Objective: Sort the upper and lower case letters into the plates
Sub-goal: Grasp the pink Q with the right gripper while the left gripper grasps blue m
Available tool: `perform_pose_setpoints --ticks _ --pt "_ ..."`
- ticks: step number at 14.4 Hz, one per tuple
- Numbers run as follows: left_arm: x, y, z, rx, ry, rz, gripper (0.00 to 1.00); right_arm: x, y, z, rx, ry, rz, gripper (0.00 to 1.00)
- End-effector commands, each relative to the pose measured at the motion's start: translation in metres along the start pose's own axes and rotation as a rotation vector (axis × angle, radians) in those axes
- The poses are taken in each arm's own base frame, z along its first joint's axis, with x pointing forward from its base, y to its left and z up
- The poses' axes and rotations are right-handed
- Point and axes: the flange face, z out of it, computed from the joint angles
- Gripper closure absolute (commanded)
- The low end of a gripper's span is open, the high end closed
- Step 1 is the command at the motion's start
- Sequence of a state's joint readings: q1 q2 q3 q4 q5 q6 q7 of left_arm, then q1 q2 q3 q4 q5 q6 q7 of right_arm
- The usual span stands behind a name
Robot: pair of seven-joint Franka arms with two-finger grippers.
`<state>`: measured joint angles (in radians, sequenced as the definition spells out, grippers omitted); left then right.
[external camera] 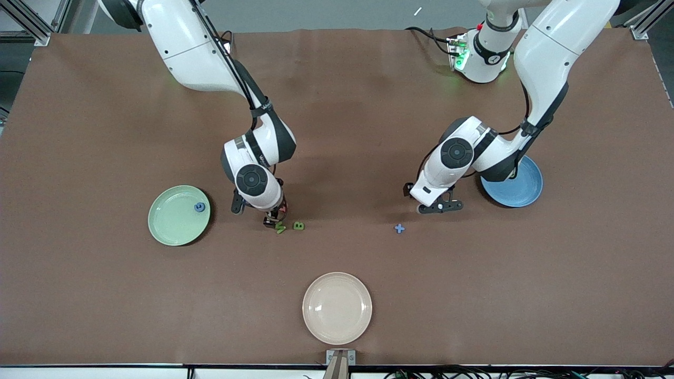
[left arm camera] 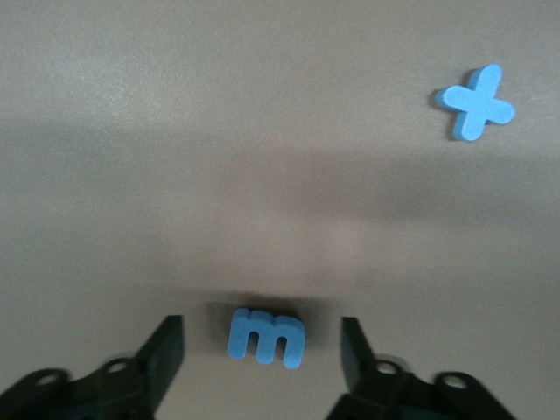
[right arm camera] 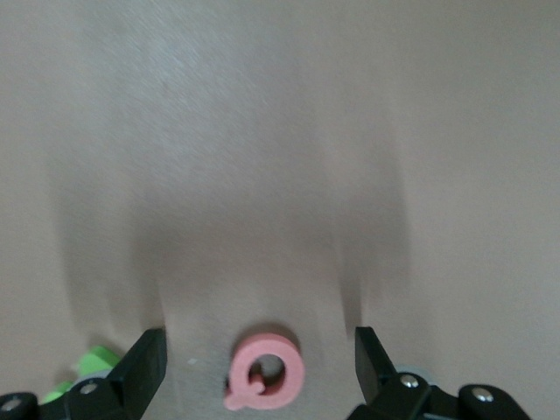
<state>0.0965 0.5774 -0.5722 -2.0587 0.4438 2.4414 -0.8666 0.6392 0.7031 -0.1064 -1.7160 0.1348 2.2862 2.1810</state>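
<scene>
Both arms are down low over the brown table (external camera: 105, 105). The left gripper (left arm camera: 261, 354) has its fingers (left arm camera: 162, 350) spread apart with a blue "m" (left arm camera: 266, 336) lying flat on the table between them, not touching either one. A blue cross piece (left arm camera: 475, 102) sits nearby on the table, closer to the front camera's edge than that gripper. The blue plate (external camera: 518, 185) is near the left arm's end of the table, partly hidden under the arm.

The right gripper (right arm camera: 261, 363) is also spread apart, straddling a pink "Q" (right arm camera: 266, 379) that lies on the table with gaps on both sides. Just beside it are 2 green letters, a green "B" (external camera: 298, 226) and another green letter (external camera: 280, 228) that can't be read.

The pale green plate (external camera: 171, 223) sits toward the right arm's end with 1 small blue letter (external camera: 199, 207) in it near the rim. A cream plate (external camera: 337, 308) sits by the table's front edge, about the middle.
</scene>
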Motion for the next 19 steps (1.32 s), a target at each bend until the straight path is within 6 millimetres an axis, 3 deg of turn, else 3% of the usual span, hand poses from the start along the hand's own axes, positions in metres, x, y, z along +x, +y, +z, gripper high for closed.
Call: perform_pose_setpoints --ticks 1,5,8,12,15,17,19 --pt "0.004 0.005 0.002 -0.001 0.013 -0.01 0.28 -0.005 0.005 0.005 -0.008 0.008 0.019 0.05" --pt "0.001 0.007 0.008 0.002 0.005 -0.006 0.38 -0.008 0.007 0.009 -0.006 0.011 0.021 0.19" --pt "0.0 0.008 0.011 0.006 0.004 -0.007 0.47 -0.007 0.005 0.007 0.002 0.004 0.016 0.63" --pt "0.001 0.007 0.009 0.013 0.018 0.006 0.71 -0.004 0.002 0.006 0.008 0.006 0.012 0.98" --pt "0.011 -0.003 -0.009 0.02 0.047 -0.012 0.8 0.009 -0.008 -0.004 0.007 0.007 -0.035 1.0" --pt "0.019 -0.016 -0.031 0.033 0.073 -0.031 0.82 0.024 -0.016 -0.023 -0.013 0.007 -0.059 1.0" --pt "0.026 -0.034 -0.053 0.077 0.086 -0.051 0.85 0.053 -0.028 -0.055 -0.036 -0.001 -0.128 1.0"
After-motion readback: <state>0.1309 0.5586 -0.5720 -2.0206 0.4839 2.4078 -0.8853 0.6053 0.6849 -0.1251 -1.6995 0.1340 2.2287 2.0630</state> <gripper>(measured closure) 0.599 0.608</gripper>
